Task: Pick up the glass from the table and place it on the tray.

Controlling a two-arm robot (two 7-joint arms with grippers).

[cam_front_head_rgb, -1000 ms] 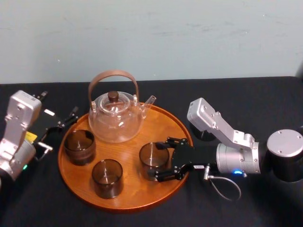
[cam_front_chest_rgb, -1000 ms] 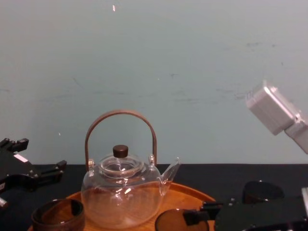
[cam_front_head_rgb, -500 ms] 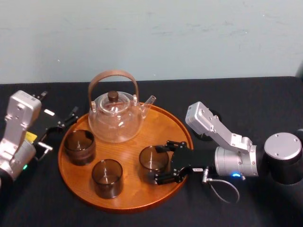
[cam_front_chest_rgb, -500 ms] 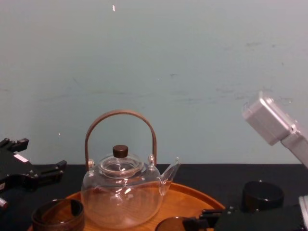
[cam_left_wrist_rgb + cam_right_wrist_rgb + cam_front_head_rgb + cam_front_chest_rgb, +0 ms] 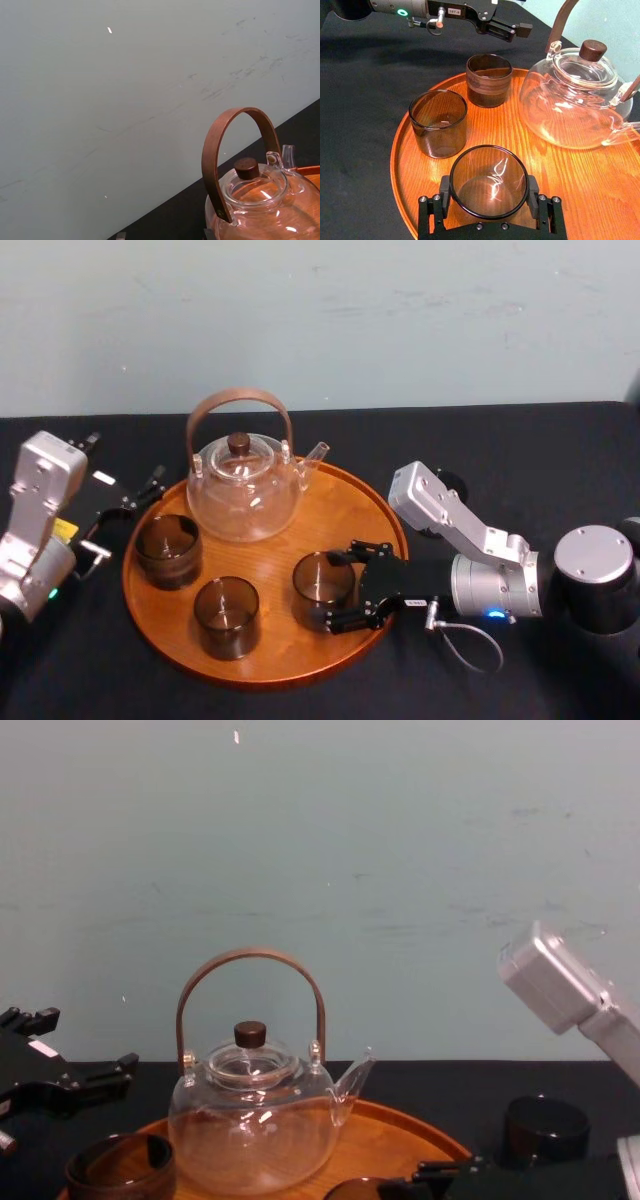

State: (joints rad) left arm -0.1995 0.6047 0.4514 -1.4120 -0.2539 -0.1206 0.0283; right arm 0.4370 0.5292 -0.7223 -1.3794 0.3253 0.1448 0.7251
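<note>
Head view. The right gripper (image 5: 338, 588) reaches in from the right, over the near-right rim of the tray (image 5: 350, 490). Its jaws are clamped on the glass (image 5: 320, 580), one finger on the far side and one on the near side. The glass is upright, mouth up, inside the rim, so its axis stands across the line of the jaws. Judgement: let go, then draw back to the right. Two more dark glasses (image 5: 168, 548) (image 5: 227, 613) stand to its left, apart from it. The glass teapot (image 5: 243, 490) is on the far part of the tray. The left gripper (image 5: 140, 495) is held still above the table (image 5: 520, 440) just beside the tray's left rim, well apart from the held glass; its jaws look apart, with nothing between them. The right arm is clearly the nearer one.

Left wrist view. Teapot handle (image 5: 212, 165), lid knob and a sliver of tray rim against the wall.

Right wrist view. Best look: the pads (image 5: 443, 192) press the glass wall on both sides. Wood grain shows through its base. Whether the base rests on the wood or hangs just over it, I cannot tell.

Chest view. The glass is cut off at the lower edge, only its rim (image 5: 350, 1188) visible. A black round thing (image 5: 543, 1128) on the table behind the right arm is hard to make out.
</note>
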